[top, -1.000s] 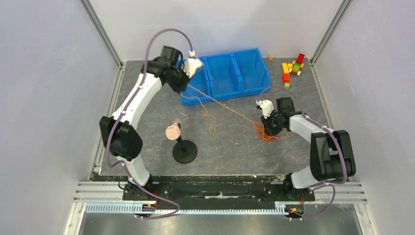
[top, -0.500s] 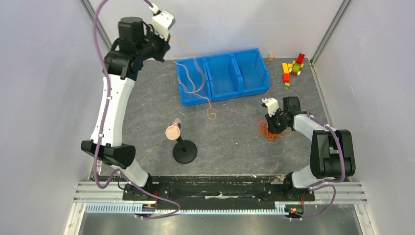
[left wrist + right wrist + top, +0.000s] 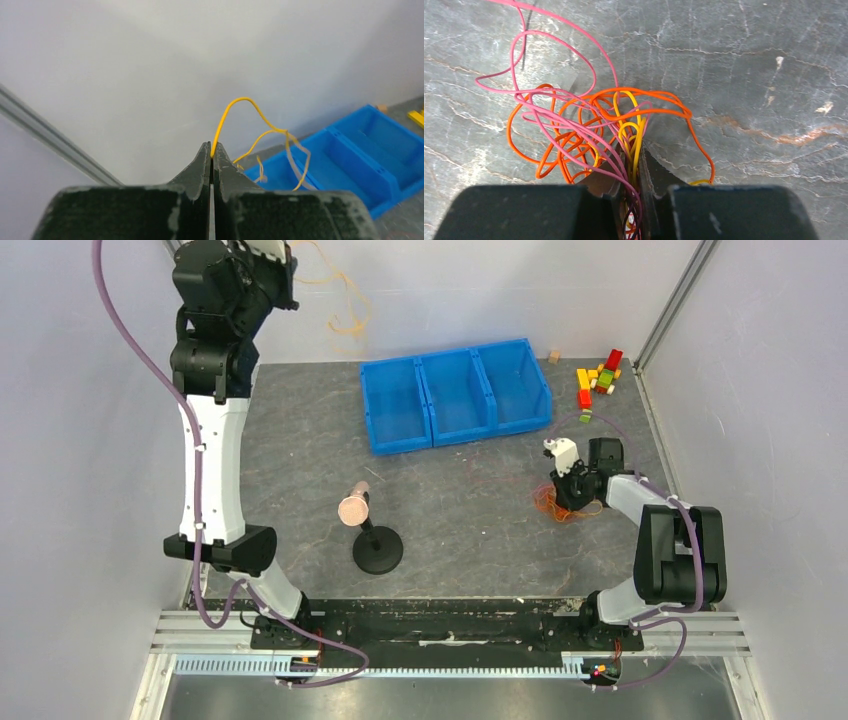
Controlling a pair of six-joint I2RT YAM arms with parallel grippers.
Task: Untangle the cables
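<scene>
Where left hand (image 3: 211,150) hangs high, we note it clamped on yellow cable (image 3: 235,101) dangling apart from three-compartment blue bin (image 3: 432,400); right hand (image 3: 634,155) pinched shut on cable tangle (image 3: 574,120) lying on desk (image 3: 300,460).

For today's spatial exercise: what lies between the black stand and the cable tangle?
Nothing: bare table between black stand and cable tangle, seen in the top external view.
</scene>
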